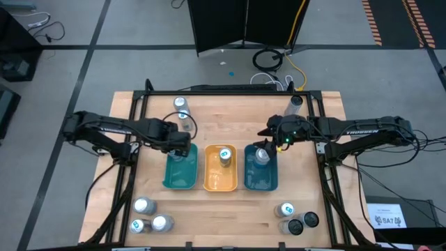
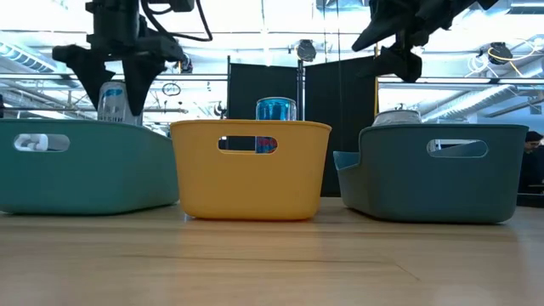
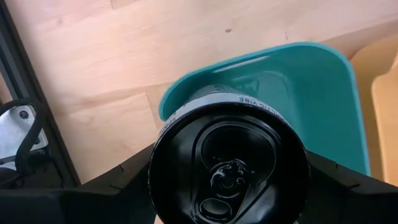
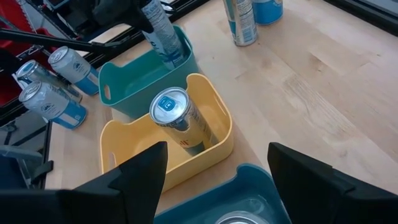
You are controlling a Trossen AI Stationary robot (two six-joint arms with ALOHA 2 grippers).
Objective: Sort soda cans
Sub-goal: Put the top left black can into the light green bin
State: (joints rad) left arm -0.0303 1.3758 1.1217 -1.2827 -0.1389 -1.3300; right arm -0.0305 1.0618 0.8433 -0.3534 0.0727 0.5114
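filling the left wrist view, a dark-topped can point(image 3: 229, 165) sits clamped between the fingers of the left end effector point(image 1: 182, 141), poised over the far end of the teal tray point(image 1: 180, 168); it is gripped but not yet let go. from above, that tray shows nothing lying in it.

two cans look sorted: a blue-topped can point(image 1: 225, 155) stands in the yellow tray point(image 1: 221, 183), and a silver-topped can point(image 1: 262, 156) stands in the blue tray point(image 1: 261, 180). the right end effector point(image 1: 273, 137) hovers just above that blue tray with its fingers spread apart and nothing between them, so this can seems to be already set down.

much remains, by my reckoning. two cans point(image 1: 182, 111) stand near the far edge of the desk point(image 1: 230, 213), three more point(image 1: 149, 216) cluster at the near left corner, three point(image 1: 297, 218) at the near right, and one point(image 1: 295, 106) waits at the far right. so the job is early, maybe a quarter through.

the desk is pale wood in a black metal frame. around it lies grey floor with a coiled cable and a dark partition; the low view shows a bright ceiling with beams.
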